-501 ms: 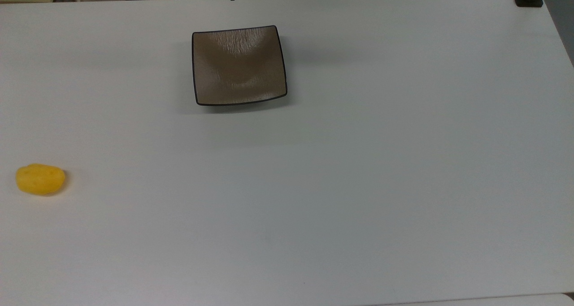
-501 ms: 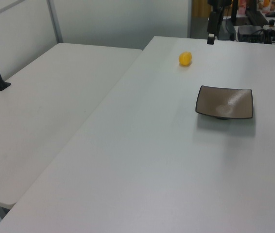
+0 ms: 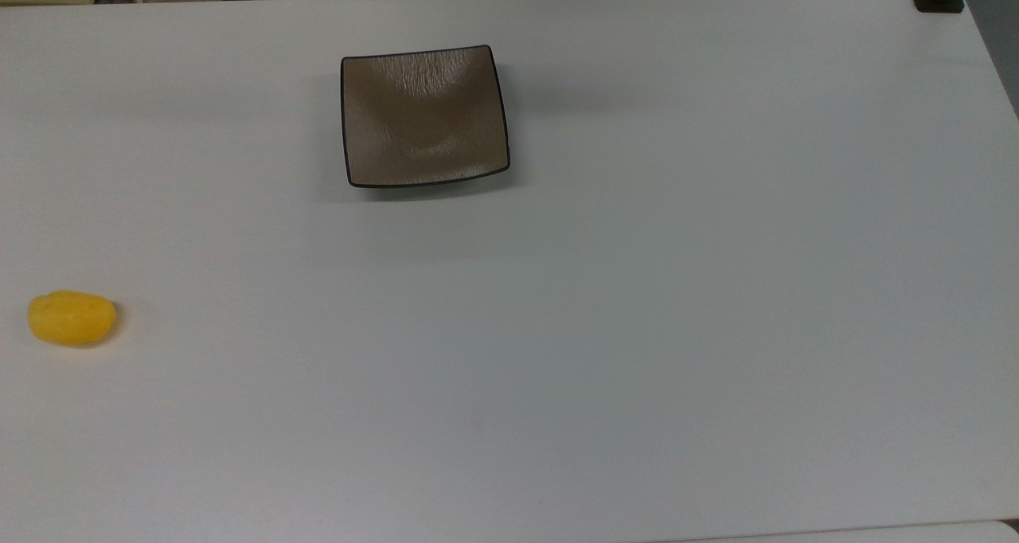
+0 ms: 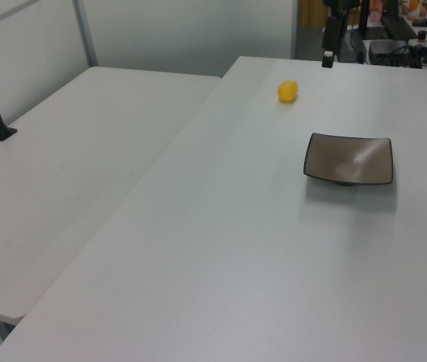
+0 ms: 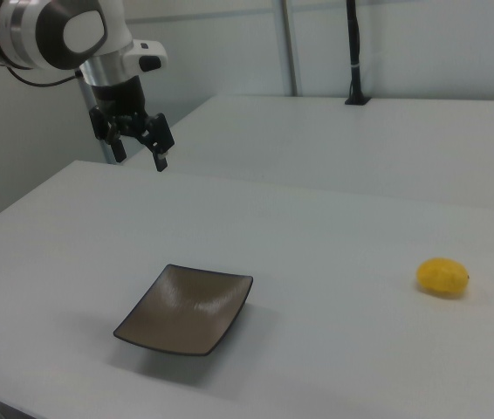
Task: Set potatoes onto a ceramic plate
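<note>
**Potato and plate well apart on the counter, arm raised off to one side**

In the top view the potato (image 3: pixel 72 318) lies alone on the white counter (image 3: pixel 637 288) near the 9 o'clock edge of the frame, a small bright yellow oval resting on its long side. The ceramic plate (image 3: pixel 424 115), square, glossy brown with a thin black rim and upturned edges, sits toward 12 o'clock, well apart from the potato and with nothing on it.

In the left view the potato (image 4: pixel 287 91) is toward 12 o'clock on the counter (image 4: pixel 236 249), and the plate (image 4: pixel 348 159) lies from it toward 4 o'clock, apart from it. A second white table (image 4: pixel 70 166) adjoins the counter on the left view's left.

In the right view the plate (image 5: pixel 186 309) rests near 7 o'clock and the potato (image 5: pixel 442 277), showing a tiny dark spot at one end, near 4 o'clock. The arm's fingers (image 5: pixel 136 147) hang in the air at about 10 o'clock, above the counter's far edge (image 5: pixel 317 188), up and away from the plate and far from the potato. They stand spread apart, pointing downward, with nothing between them.
</note>
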